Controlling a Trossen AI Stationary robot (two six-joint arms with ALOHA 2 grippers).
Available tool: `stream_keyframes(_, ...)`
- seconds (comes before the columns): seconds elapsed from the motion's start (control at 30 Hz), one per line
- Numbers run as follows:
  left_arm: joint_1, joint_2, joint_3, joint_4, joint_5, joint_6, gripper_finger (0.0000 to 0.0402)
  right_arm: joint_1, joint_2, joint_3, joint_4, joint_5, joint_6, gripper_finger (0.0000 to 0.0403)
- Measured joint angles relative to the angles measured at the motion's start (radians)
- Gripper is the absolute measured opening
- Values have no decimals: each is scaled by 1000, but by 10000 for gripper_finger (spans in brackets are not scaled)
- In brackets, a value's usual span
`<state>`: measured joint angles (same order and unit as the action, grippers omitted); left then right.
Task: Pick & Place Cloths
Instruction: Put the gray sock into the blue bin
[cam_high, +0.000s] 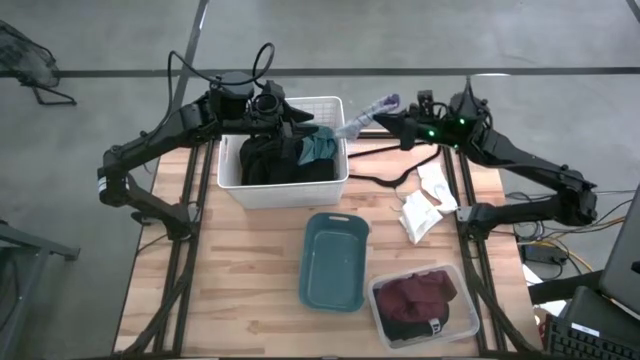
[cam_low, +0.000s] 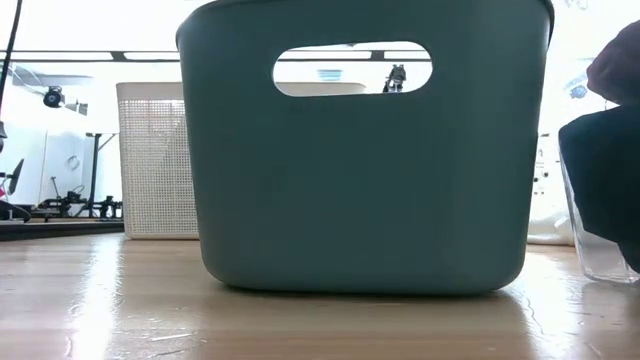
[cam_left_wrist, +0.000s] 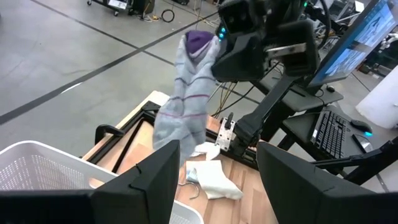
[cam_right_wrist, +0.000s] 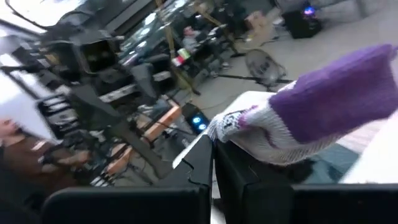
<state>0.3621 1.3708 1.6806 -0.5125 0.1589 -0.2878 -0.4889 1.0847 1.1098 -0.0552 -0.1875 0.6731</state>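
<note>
Filling the low view, the teal bin (cam_low: 365, 150) hides both arms from me. My right gripper (cam_high: 392, 112) holds a grey sock with a purple toe (cam_high: 368, 110) aloft beside the white basket (cam_high: 283, 189), jaws clamped. Risk: the dangling sock snags the rim or drops outside. The left wrist view shows the sock's full hang; left gripper (cam_left_wrist: 217, 171) stands wide over the basket.

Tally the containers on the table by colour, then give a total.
White bin: 1
Teal bin: 1
Clear bin: 1
Total: 3
</note>
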Motion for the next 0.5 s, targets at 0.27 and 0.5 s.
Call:
stream_keyframes(0.27,0,0,0,0,0,0,218,1,145,176,-174,-109,-49,8)
stream_keyframes(0.5,0,0,0,0,0,0,218,25,240,264,-234,-208,-83,8)
